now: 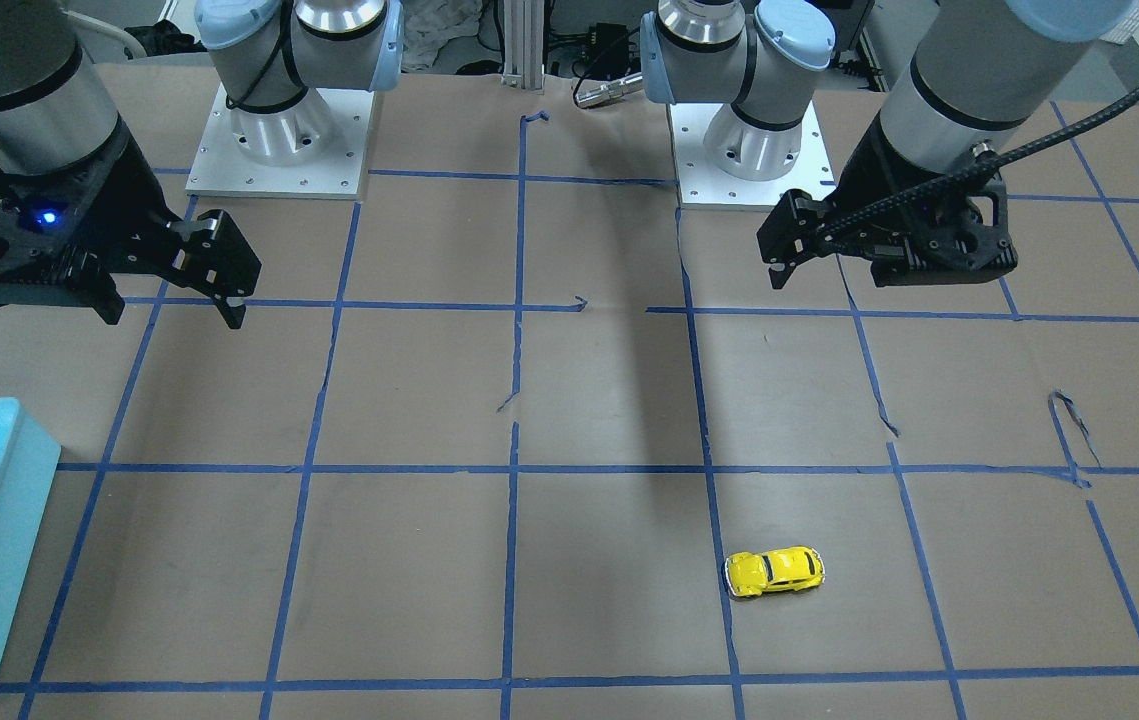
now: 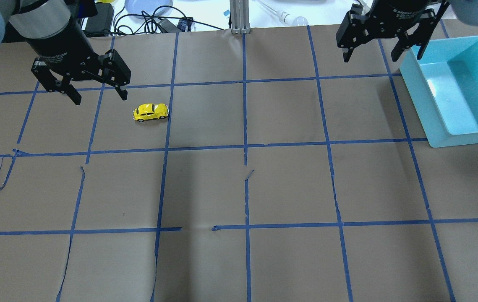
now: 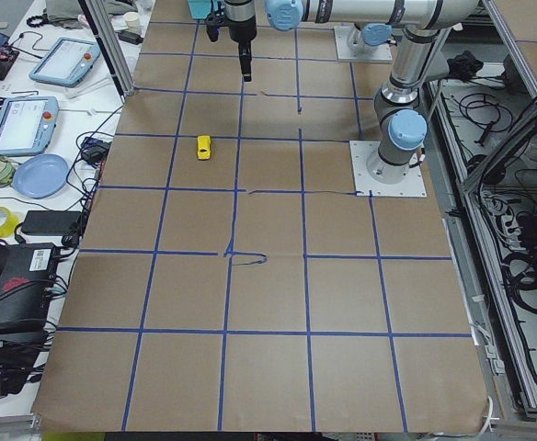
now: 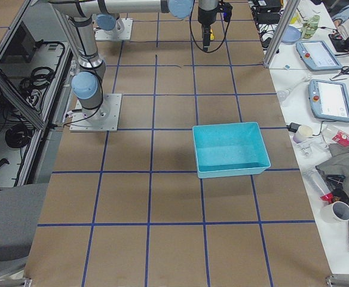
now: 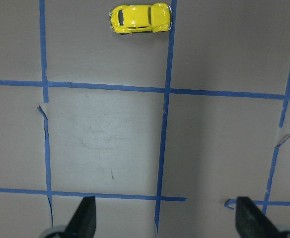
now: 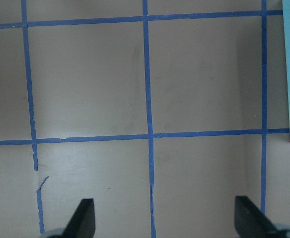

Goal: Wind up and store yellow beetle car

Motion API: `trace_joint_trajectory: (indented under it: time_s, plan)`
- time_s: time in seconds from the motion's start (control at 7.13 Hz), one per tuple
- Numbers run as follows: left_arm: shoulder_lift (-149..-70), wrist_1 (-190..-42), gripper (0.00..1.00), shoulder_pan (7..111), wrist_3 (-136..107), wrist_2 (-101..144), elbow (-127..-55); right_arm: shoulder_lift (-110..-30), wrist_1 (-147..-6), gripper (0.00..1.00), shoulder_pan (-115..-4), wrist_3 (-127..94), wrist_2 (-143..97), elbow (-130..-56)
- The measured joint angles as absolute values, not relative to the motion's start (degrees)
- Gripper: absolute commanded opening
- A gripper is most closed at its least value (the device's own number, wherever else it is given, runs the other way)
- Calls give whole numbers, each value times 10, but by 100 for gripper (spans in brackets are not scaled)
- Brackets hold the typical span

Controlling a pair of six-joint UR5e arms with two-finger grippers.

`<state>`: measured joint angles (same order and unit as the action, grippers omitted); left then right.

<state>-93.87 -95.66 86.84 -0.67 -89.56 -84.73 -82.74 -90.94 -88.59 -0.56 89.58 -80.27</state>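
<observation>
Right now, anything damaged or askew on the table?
Only the blue grid tape: it is torn and lifting in several spots, with a curled loose strip on the car's side and a gap in one line. The yellow beetle car sits upright on its wheels; the teal bin looks intact.

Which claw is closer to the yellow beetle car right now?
Left. The left claw hovers open a short way beside the yellow beetle car, on the same half of the table. The right claw hangs open far across the table, next to the blue bin.
</observation>
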Motion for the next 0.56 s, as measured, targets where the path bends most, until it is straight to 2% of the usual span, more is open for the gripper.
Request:
trace_joint_trajectory:
  time_s: [0.56]
  plan:
    - [-938,-955,100,868,-6,-896,-848,-829,-907,100,-889,-12,907,-804]
